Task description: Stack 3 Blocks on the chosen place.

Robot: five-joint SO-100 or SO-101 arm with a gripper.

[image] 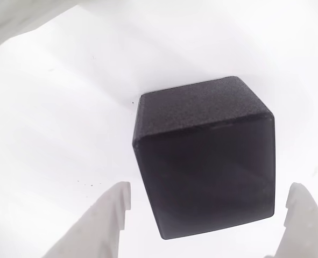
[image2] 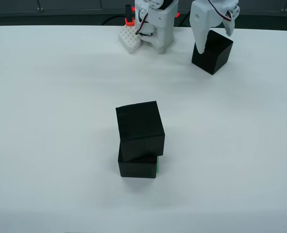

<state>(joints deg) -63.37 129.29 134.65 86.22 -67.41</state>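
The spread pincer (image2: 212, 35) straddles one black block (image2: 212, 52) on the white table (image2: 60, 121), well apart from the two-block stack (image2: 139, 141).

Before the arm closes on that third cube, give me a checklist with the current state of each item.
1. Third block between the fingers: ok; in the wrist view it sits between both fingertips.
2. Gripper open wide enough: ok; there are gaps on both sides of the cube.
3. Block square to the jaws: not ok; it looks slightly rotated in the wrist view.
4. Two blocks already stacked: ok; the upper block rests on the lower block.
5. Stack aligned: not ok; the upper cube is twisted and overhangs.
6. Stack on the green striped patch: cannot tell; a mere sliver shows.
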